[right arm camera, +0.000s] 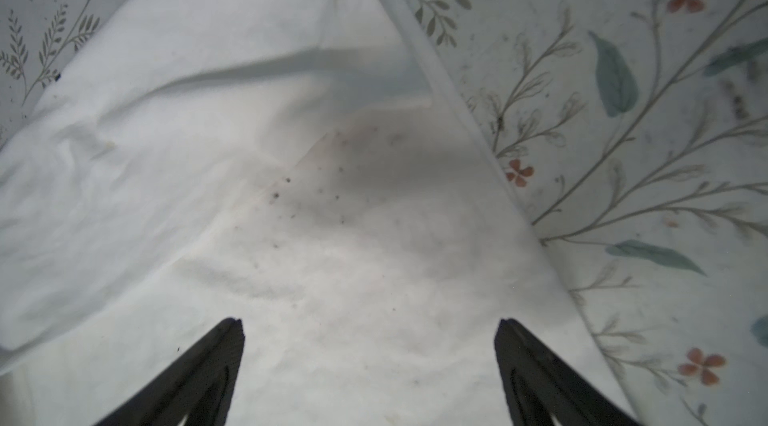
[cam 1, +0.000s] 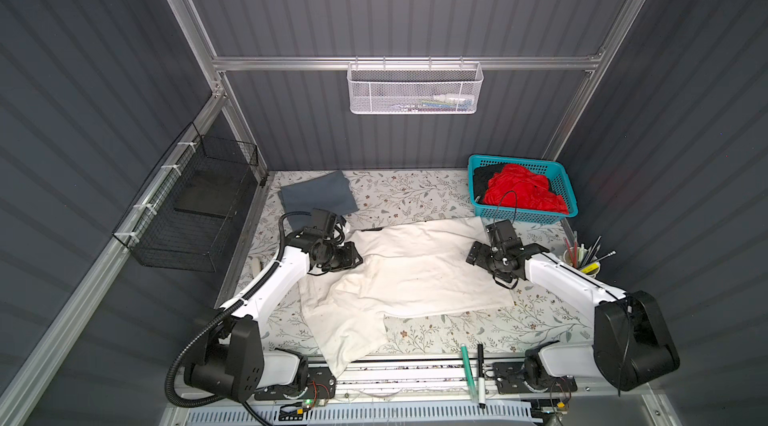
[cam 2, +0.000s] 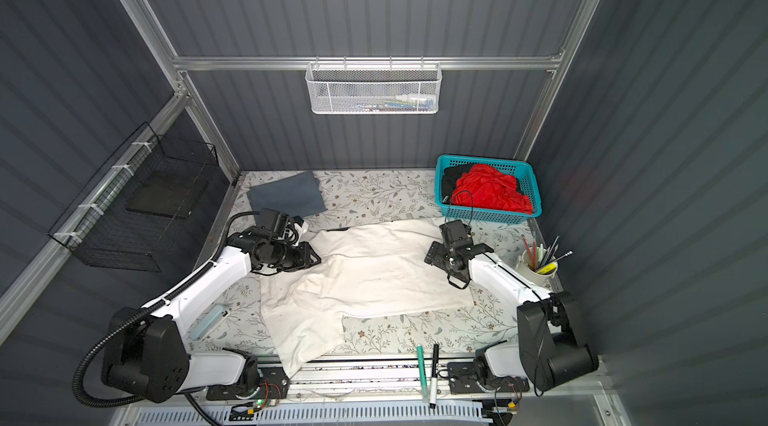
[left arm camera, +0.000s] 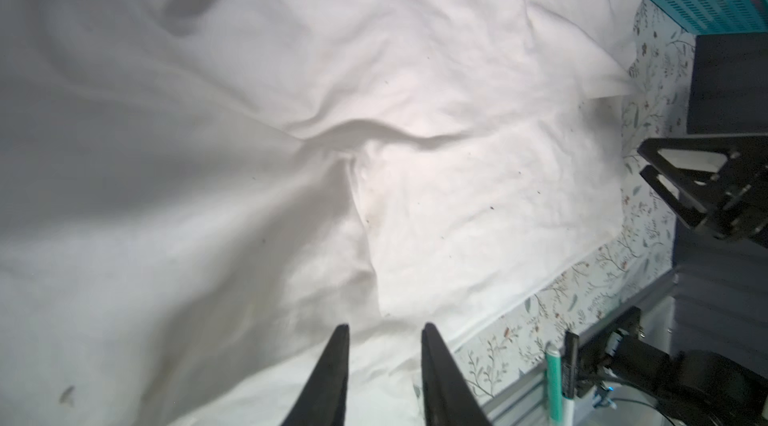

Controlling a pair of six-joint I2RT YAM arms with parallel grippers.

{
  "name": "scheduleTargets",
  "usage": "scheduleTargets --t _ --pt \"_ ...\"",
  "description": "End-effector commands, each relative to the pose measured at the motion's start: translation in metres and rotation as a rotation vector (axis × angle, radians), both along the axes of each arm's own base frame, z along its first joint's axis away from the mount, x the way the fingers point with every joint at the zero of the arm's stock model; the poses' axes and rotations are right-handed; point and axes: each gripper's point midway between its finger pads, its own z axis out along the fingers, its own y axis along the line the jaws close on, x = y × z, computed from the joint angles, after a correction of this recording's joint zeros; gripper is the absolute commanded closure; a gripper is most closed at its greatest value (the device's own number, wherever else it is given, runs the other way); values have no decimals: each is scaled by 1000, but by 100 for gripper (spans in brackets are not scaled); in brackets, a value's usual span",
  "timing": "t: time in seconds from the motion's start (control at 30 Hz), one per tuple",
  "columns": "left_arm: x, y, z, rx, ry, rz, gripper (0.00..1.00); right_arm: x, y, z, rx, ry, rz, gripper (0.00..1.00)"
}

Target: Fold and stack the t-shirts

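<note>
Off-white t-shirt (cam 1: pixel 415 270) sprawls mid-bench (cam 1: pixel 399 191). Beyond its right corner, teal basket (cam 1: pixel 515 160) holds red t-shirt (cam 1: pixel 523 191) and black t-shirt (cam 1: pixel 482 179); slate-grey t-shirt (cam 1: pixel 320 193) lies folded beyond its left. Left pincer (left arm camera: pixel 384 328) slightly open, right pincer (right arm camera: pixel 370 324) wide open, both empty above it.

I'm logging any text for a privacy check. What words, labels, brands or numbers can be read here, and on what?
None can be read in any view.
Green marker and black marker: any print is too small to read.
Yellow item in the pen cup: blurred.
Items in the white mesh basket: blurred.
Off-white t-shirt: dark specks only, no print visible.
</note>
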Motion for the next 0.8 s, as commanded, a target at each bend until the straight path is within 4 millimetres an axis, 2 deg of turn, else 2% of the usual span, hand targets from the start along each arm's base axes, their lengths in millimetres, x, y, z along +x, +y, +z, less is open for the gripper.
scheduleTargets --t 0.0,0.07,0.17,0.27,0.37,0.5,0.63,0.77 --pt "5 4 20 25 -68 -18 63 12 -5 16 -9 -19 -9 4" --pt "34 26 29 142 -150 86 60 12 0 12 5 4 7 4" --pt "71 66 19 332 -167 252 60 3 11 -2 53 36 24 4" --pt "94 95 -4 436 -140 347 61 -15 28 -20 87 88 59 5" --pt "102 98 -39 369 -75 384 64 -34 43 -41 92 169 99 6" --pt "86 93 -77 334 16 407 66 -48 48 -62 103 223 89 6" --pt "50 92 -105 313 125 454 67 -69 45 -73 71 310 93 6" --pt "10 106 -123 358 223 554 65 -94 40 -82 46 399 88 6"
